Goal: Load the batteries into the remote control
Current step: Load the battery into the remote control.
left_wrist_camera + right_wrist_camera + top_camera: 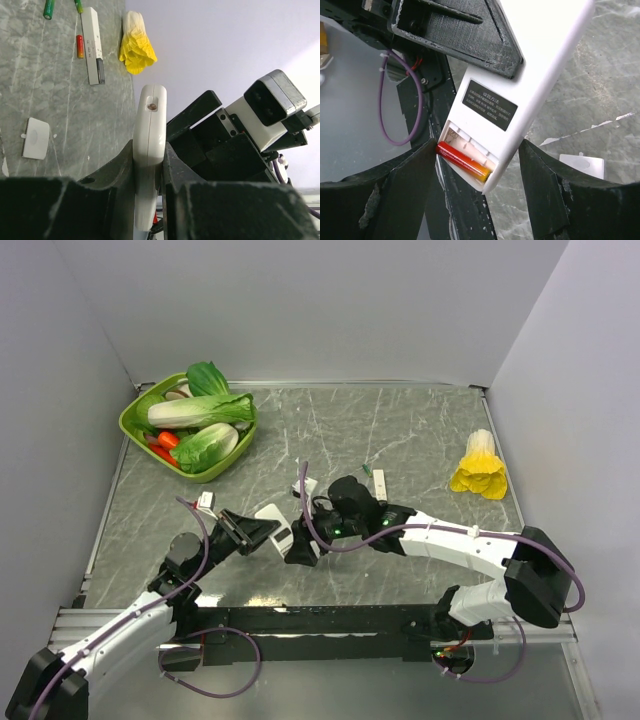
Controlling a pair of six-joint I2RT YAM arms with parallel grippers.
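My left gripper (149, 152) is shut on the remote control (151, 115), holding the white handset edge-on above the table. In the right wrist view the remote control (530, 85) shows its plain back with a dark label and an open battery compartment. One orange-red battery (463, 161) lies in the lower slot; the slot beside it is empty. My right gripper (477, 162) stands open around that end, its left finger (415, 170) touching the battery's red tip and its right finger clear. A second orange-red battery (80, 46) lies on the table.
A white-and-black bar (93, 45), green cells (48, 8) and the white battery cover (36, 138) lie on the marble table. A green basket (135, 412) of toy vegetables sits far left, and a yellow toy cabbage (480, 466) far right. Walls enclose three sides.
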